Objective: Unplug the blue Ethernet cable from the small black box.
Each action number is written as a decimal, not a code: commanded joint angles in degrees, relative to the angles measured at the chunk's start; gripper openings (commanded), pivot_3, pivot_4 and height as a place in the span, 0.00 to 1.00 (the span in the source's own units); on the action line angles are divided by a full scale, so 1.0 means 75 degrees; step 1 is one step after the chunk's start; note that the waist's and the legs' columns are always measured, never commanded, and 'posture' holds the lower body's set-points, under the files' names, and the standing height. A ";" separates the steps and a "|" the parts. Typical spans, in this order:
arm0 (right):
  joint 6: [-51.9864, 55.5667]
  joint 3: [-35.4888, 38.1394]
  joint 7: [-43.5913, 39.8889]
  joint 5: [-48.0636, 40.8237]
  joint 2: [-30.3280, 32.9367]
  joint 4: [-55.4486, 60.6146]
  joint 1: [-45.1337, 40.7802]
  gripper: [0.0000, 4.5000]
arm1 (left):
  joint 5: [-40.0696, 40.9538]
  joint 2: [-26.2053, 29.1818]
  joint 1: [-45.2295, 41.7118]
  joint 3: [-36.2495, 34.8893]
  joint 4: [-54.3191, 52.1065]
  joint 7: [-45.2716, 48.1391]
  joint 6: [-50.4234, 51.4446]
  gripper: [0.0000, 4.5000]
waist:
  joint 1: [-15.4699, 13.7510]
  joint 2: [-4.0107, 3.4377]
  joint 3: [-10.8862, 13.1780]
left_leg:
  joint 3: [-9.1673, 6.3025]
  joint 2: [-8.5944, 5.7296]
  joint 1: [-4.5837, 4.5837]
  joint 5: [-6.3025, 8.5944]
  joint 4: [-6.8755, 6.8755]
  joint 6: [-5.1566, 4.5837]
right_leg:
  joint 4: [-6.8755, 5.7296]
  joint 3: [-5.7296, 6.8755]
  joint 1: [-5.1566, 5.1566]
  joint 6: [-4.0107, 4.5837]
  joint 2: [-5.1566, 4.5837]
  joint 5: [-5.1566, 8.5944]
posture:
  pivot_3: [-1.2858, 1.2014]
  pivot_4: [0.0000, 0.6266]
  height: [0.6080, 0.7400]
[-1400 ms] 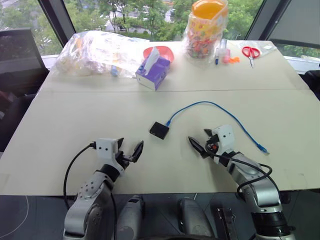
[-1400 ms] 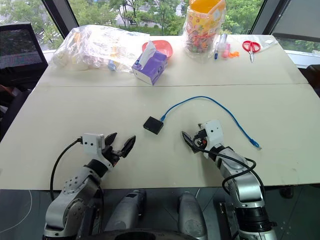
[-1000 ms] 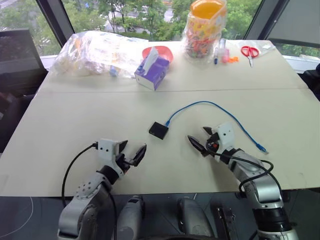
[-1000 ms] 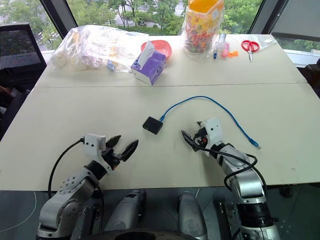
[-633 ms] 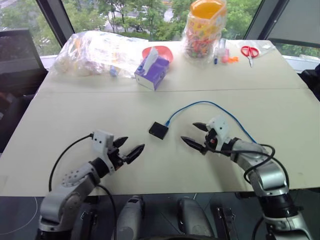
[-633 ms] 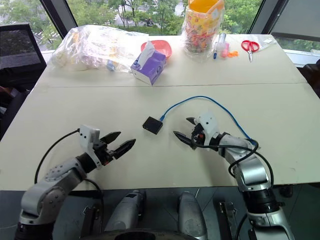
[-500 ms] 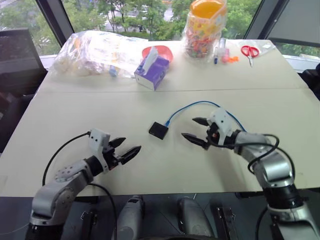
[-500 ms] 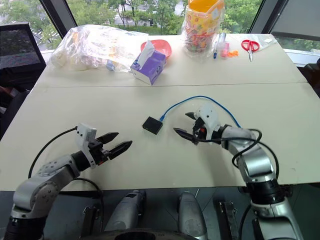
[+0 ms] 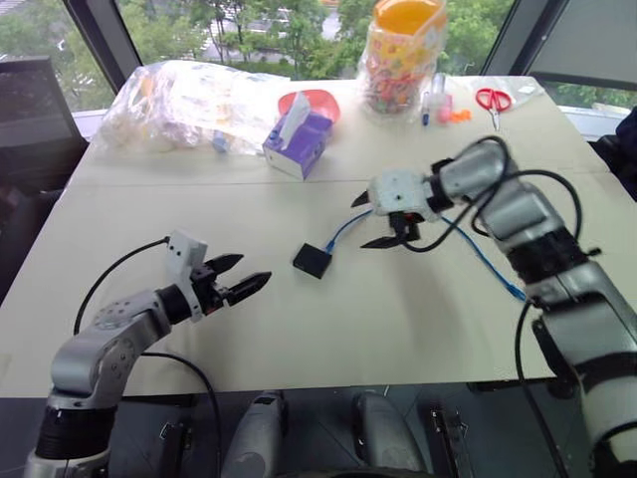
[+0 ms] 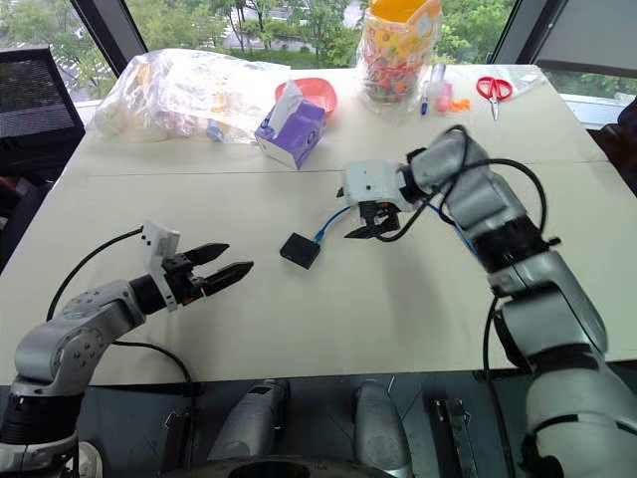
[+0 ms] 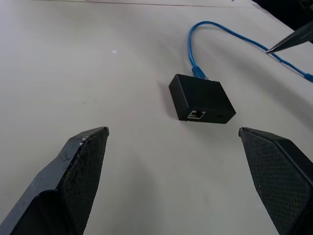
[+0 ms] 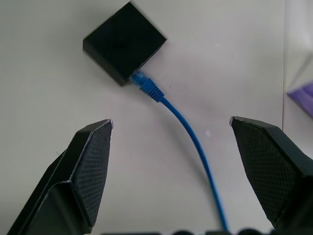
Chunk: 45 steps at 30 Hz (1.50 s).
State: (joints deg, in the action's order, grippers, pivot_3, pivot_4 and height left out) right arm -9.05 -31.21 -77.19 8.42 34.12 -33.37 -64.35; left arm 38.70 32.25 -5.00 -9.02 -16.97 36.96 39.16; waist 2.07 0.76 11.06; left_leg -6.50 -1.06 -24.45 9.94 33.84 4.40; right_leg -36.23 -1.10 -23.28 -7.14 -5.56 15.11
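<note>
Beige table (image 9: 299, 329) panels fill the foreground, meeting at a seam that runs across the middle, with windows and green trees beyond the far edge.

Nearest the robot, the left gripper (image 9: 242, 281) hangs just above the table on the left side, pointing toward the centre. Its two black fingers (image 11: 80, 166) are spread wide and hold nothing. A black wire (image 9: 109, 289) loops from its wrist down past the table edge.

Past the left gripper, near the table centre, the small black box (image 9: 311, 261) lies flat on the surface. The left wrist view shows an empty socket on the side of the box facing that gripper. The blue cable (image 12: 188, 137) is plugged into the opposite side of the box. From there the cable curves away under the right gripper, then runs toward the right edge of the table, where its free plug (image 9: 515, 293) rests on the surface.

The right gripper (image 9: 376, 219) hovers above the cable, just beyond the box, pointing downward. Its fingers (image 12: 88, 166) stand wide apart on either side of the cable and grip nothing.

Farther back stand a purple tissue box (image 9: 297, 142), a red bowl (image 9: 320, 101) behind it, and a crumpled clear plastic bag (image 9: 179, 100) at far left. A jar with an orange lid (image 9: 403, 55), pens (image 9: 428, 100) and red scissors (image 9: 491, 100) occupy the far right.
</note>
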 commanded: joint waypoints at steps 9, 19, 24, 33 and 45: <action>-0.2688 -0.1111 0.1308 0.2392 -0.2325 -0.4613 -0.2093 0.90 | -0.0238 -0.0248 0.1416 -0.0683 -0.1262 -0.0643 -0.0459 0.99 | 0.0070 -0.0003 0.0002 | -0.0008 -0.0001 0.0003 -0.0008 -0.0010 0.0014 | -0.0029 -0.0003 -0.0016 0.0000 0.0002 -0.0001 | 0.52 0.24 0.90; -0.2417 -0.0877 0.0614 0.2683 -0.3353 -0.5529 -0.2394 0.77 | -0.0358 -0.0277 0.1843 -0.1047 -0.1682 -0.1098 -0.0602 1.00 | 0.0085 -0.0003 0.0002 | -0.0008 0.0000 0.0058 -0.0010 -0.0009 0.0019 | -0.0117 -0.0010 -0.0009 0.0025 0.0005 0.0016 | 0.52 0.24 0.90; -0.2318 -0.0852 0.0586 0.2887 -0.3553 -0.5605 -0.2355 0.25 | -0.0308 -0.0287 0.1721 -0.1196 -0.1708 -0.1259 -0.0657 1.00 | 0.0189 -0.0003 0.0002 | -0.0011 0.0001 0.0079 -0.0011 -0.0009 0.0019 | -0.0135 -0.0015 -0.0003 0.0030 0.0011 0.0019 | 0.52 0.24 0.90; -0.2429 -0.0597 0.1336 0.3025 -0.3154 -0.5503 -0.2253 0.01 | -0.0121 -0.0251 0.0943 -0.1208 -0.1592 -0.1455 -0.0393 1.00 | 0.0251 -0.0003 0.0002 | -0.0015 0.0001 0.0101 -0.0013 -0.0007 0.0023 | -0.0143 -0.0019 0.0018 0.0030 0.0013 0.0019 | 0.52 0.24 0.90; -0.4271 0.0800 0.5108 0.2664 -0.1048 -0.2196 0.0178 0.01 | 0.0214 -0.0717 -0.1060 -0.0255 -0.0709 -0.1290 0.0090 1.00 | 0.0065 0.0004 0.0002 | -0.0011 0.0000 0.0082 -0.0016 -0.0005 0.0027 | -0.0133 -0.0024 0.0017 0.0002 0.0013 0.0013 | 0.52 0.24 0.90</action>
State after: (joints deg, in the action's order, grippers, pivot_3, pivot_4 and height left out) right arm -40.37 -27.01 -42.27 29.04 25.33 -56.66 -64.59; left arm 39.47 26.72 -11.27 -11.44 -22.16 26.15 39.76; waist 2.56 0.80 11.08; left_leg -6.58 -1.06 -23.84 9.81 33.80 4.60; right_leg -37.22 -1.29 -23.16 -7.14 -5.46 15.20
